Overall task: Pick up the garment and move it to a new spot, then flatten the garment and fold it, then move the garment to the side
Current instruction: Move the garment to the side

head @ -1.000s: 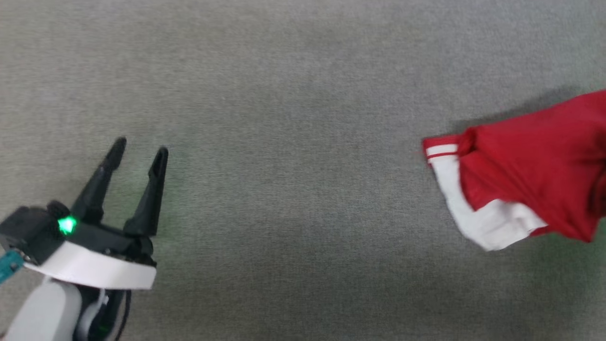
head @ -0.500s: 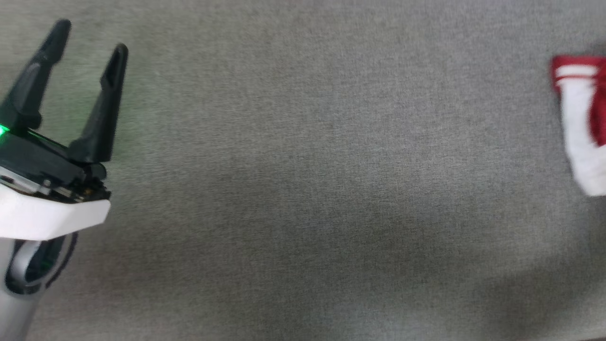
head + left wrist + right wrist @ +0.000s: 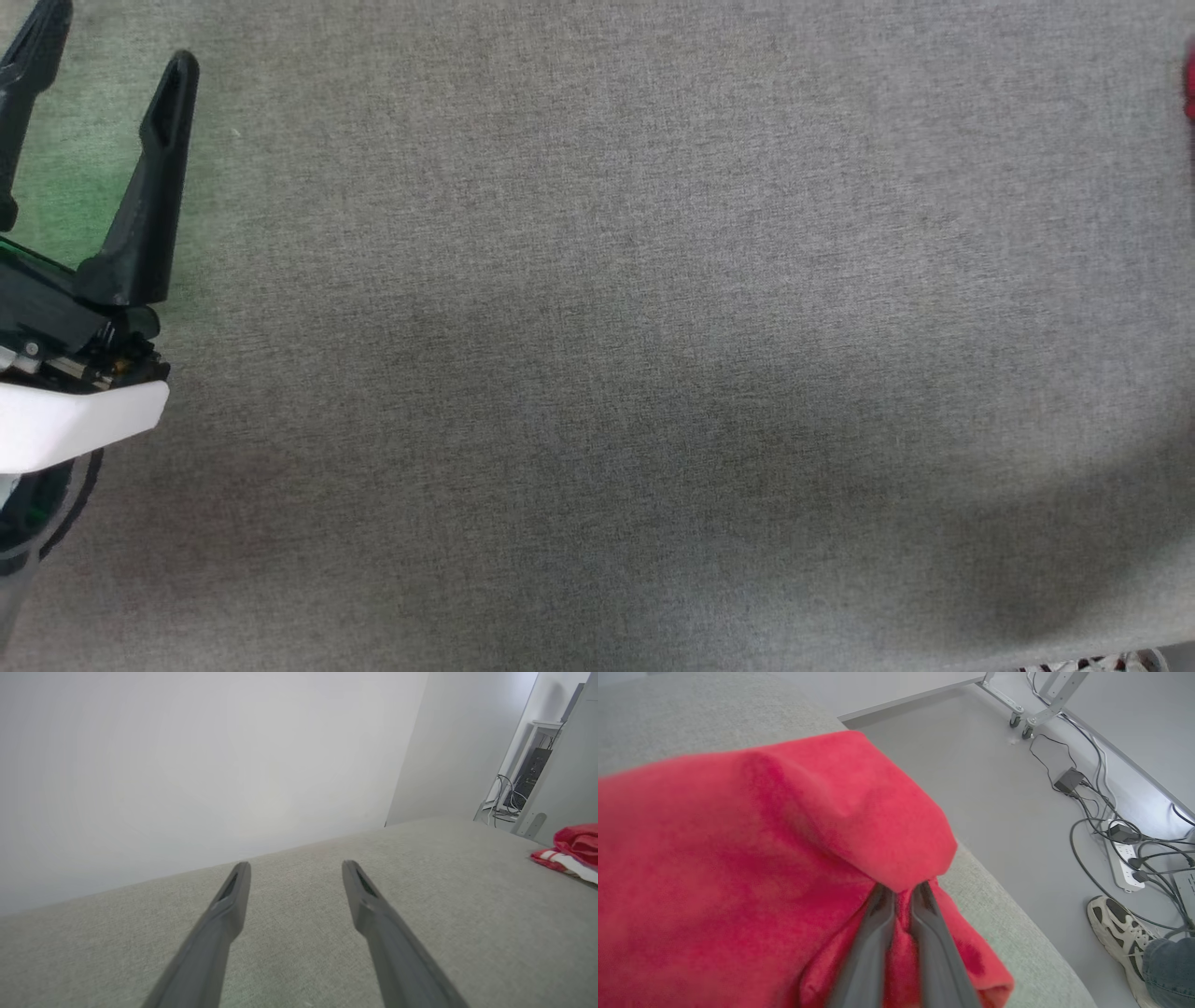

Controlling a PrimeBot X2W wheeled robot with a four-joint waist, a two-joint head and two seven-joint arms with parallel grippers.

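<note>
**Right end effector clamped on garment, left one apart**

I saw the left end effector (image 3: 117, 37) at the head view's far left. Its fingers were spread wide with nothing between them, over the bare grey surface (image 3: 597, 336). There was a green glow on the cloth beside it. Its wrist view agreed: both fingers apart, with a pale wall (image 3: 187, 765) past the surface's far edge.

The right end effector (image 3: 902, 895) was clamped on the garment (image 3: 738, 849). Its fingers were nearly together, with red cloth pinched between them and draped over the tips, hiding them. The garment was bunched near the surface's edge; I couldn't tell if it was lifted clear. In the left wrist view it sat far right, well apart from the left fingers, striped trim showing. In the head view a red sliver met the right border.

Beyond the edge were the floor (image 3: 971, 765), cables (image 3: 1101, 807), a power strip (image 3: 1122, 863) and a person's shoe (image 3: 1113, 926).
</note>
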